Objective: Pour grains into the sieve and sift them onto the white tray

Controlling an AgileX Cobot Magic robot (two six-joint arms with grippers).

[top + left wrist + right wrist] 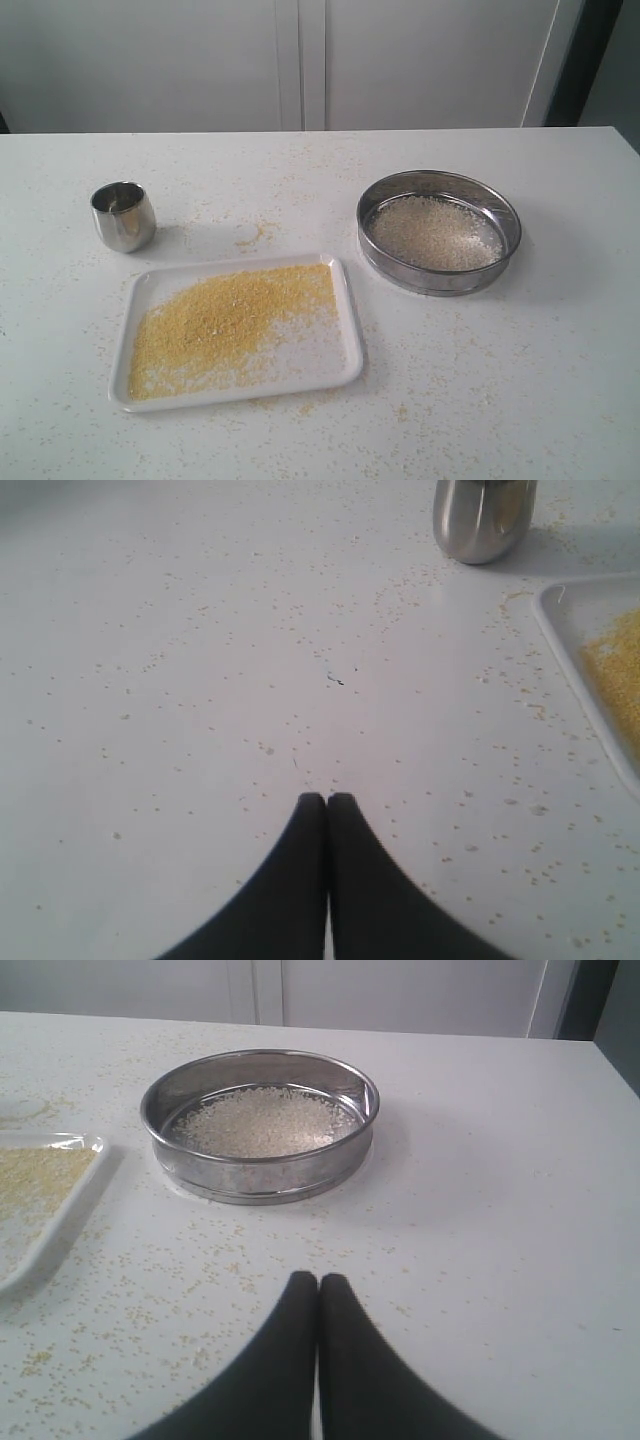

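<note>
Left pincer (pixel 327 800) and right pincer (pixel 318 1280) together; white tray (pixel 322 352) holds yellow granules (pixel 225 320), sieve (pixel 438 279) whitish grains (pixel 435 232), cup (pixel 124 224) contents unclear.

— We saw yellow granules (pixel 225 320) spread over the white tray (pixel 325 350).
— We also saw whitish grains (pixel 435 232) in the silvery sieve (pixel 440 278), and the white table (pixel 560 350) was speckled yellow.

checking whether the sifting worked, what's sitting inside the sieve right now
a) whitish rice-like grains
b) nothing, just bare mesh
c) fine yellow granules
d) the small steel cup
a: the sieve holds a layer of whitish grains, while the yellow granules lie spread on the white tray.
</note>
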